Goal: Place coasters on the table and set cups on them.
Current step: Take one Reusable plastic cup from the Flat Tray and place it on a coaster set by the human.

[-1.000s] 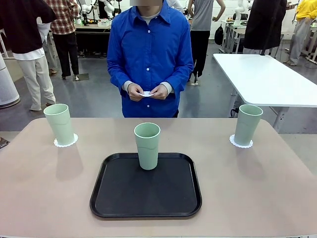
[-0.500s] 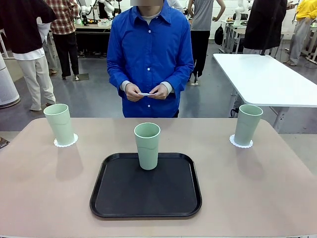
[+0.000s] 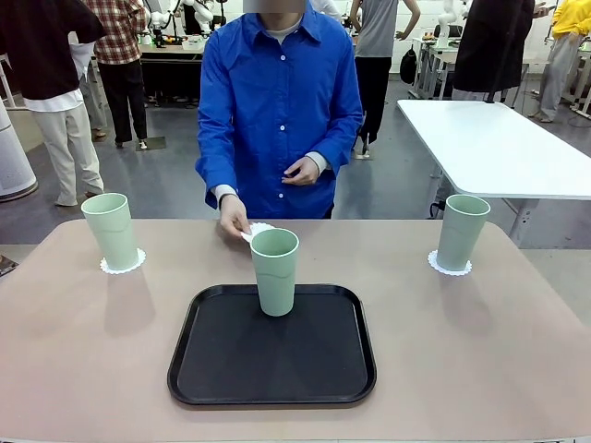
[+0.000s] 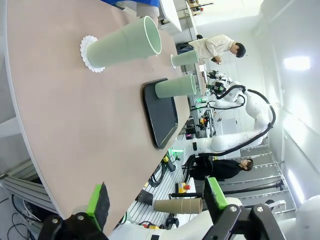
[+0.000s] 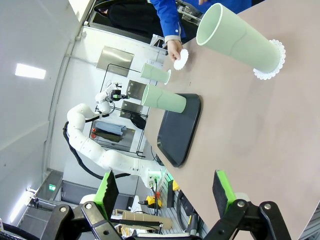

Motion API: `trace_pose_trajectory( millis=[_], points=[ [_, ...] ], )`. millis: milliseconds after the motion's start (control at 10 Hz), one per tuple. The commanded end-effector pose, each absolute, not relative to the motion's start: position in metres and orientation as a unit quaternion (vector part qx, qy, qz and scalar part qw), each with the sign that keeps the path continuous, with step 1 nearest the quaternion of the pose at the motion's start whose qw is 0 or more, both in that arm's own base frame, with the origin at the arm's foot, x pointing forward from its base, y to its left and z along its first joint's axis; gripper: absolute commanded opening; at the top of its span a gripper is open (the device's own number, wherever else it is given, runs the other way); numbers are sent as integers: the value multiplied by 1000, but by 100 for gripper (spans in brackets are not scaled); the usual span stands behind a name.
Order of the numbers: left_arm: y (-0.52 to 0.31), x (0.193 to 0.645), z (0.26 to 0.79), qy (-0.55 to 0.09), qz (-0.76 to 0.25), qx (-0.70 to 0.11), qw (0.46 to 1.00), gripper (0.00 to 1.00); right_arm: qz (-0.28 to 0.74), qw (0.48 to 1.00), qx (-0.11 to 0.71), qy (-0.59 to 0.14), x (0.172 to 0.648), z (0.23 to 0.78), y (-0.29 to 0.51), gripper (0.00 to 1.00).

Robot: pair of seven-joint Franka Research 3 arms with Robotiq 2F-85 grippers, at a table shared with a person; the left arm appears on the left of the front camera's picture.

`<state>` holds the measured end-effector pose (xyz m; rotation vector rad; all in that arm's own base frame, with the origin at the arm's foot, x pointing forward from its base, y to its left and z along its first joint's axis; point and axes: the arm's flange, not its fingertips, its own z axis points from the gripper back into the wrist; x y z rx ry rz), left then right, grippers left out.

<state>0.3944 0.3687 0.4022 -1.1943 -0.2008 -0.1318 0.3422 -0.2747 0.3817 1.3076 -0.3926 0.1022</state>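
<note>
Centre cup (image 3: 274, 270) stands upright on the tray (image 3: 231, 369); a hand (image 3: 233, 220) holds a coaster (image 3: 259, 228) just behind it. The left end effector (image 4: 156, 197) and right end effector (image 5: 165, 191) are wide apart, empty.

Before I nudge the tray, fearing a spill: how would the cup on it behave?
Probably tippy: the cup is tall, tapering to a narrow base. It may also slide, standing free on the smooth-looking tray. Likely light, since it looks like thin plastic.

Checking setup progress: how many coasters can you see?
3 coasters: the left coaster under the left cup, the right coaster under the right cup, the third coaster in the person's hand, low behind the cup on the tray. None appears hidden.
</note>
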Motion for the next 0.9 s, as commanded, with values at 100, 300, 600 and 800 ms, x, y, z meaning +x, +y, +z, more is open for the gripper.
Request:
trace_pose_trajectory(
  millis=[100,300,600,800],
  points=[
    [369,394,404,-95,-61,-560,821,100,49,775,603,-181,342,383,-274,100],
    [369,394,404,-95,-61,-560,821,100,49,775,603,-181,342,383,-274,100],
    [369,394,404,-95,-61,-560,821,100,49,775,603,-181,342,383,-274,100],
    [369,394,404,-95,-61,-560,821,100,49,775,603,-181,342,383,-274,100]
  ],
)
